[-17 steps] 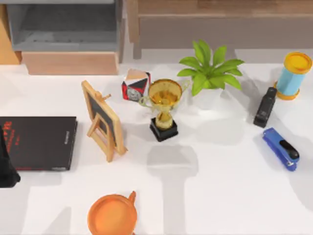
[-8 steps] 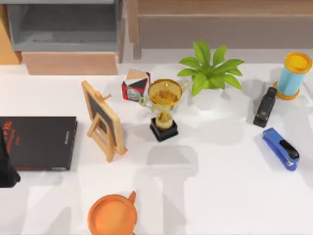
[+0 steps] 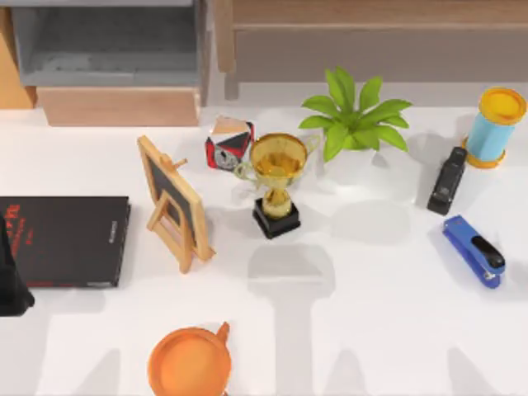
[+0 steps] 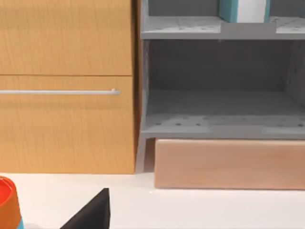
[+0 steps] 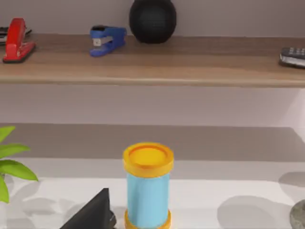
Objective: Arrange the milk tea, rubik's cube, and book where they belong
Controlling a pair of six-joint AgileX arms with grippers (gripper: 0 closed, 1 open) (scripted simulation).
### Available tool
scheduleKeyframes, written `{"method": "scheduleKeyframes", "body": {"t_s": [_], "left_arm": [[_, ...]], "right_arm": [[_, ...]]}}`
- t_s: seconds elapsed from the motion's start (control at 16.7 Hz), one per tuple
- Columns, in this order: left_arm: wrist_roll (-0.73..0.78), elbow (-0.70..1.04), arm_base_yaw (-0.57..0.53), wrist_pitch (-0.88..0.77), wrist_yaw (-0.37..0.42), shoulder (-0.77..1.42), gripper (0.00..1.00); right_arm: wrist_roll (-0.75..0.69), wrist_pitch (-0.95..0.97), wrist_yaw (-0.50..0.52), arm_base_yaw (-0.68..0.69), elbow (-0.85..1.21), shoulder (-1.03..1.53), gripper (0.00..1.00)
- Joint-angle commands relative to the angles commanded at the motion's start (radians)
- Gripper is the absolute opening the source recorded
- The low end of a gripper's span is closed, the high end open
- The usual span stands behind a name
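Note:
The book (image 4: 243, 9), light blue with white page edges, stands on the grey shelf's upper level in the left wrist view. The rubik's cube is out of view. I cannot tell which cup is the milk tea. A light-blue cup with a yellow lid (image 3: 497, 126) (image 5: 147, 186) stands at the table's far right. An orange round cup (image 3: 190, 363) sits at the front edge. My left gripper (image 4: 90, 214) is parked at the table's left edge beside a black book. My right gripper (image 5: 93, 214) faces the blue cup from a distance, holding nothing I can see.
A thin black book with red lettering (image 3: 66, 239), a small easel chalkboard (image 3: 173, 202), a red-black-white angular box (image 3: 228, 142), a gold trophy (image 3: 276, 181), a potted plant (image 3: 353, 124), a black stapler (image 3: 446, 180) and a blue stapler (image 3: 473, 250) stand on the table.
Shadows on the table's right side have slid toward the front edge. No object on the table has moved.

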Motion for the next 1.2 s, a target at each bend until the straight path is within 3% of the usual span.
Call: {"method": "scheduleKeyframes", "body": {"t_s": [0.24, 0.72, 0.96, 1.2], "left_arm": [[0.0, 0.0, 0.0, 0.0, 0.0, 0.0, 1.0], [0.0, 0.03, -0.004, 0.015, -0.005, 0.032, 1.0], [0.0, 0.188, -0.03, 0.097, -0.027, 0.22, 1.0], [-0.002, 0.436, -0.072, 0.227, -0.058, 0.571, 1.0]], "right_arm": [[0.01, 0.013, -0.042, -0.038, -0.107, -0.117, 1.0], [0.01, 0.013, -0.043, -0.04, -0.11, -0.12, 1.0], [0.01, 0.013, -0.043, -0.04, -0.11, -0.12, 1.0], [0.01, 0.013, -0.043, -0.04, -0.11, -0.12, 1.0]]}}
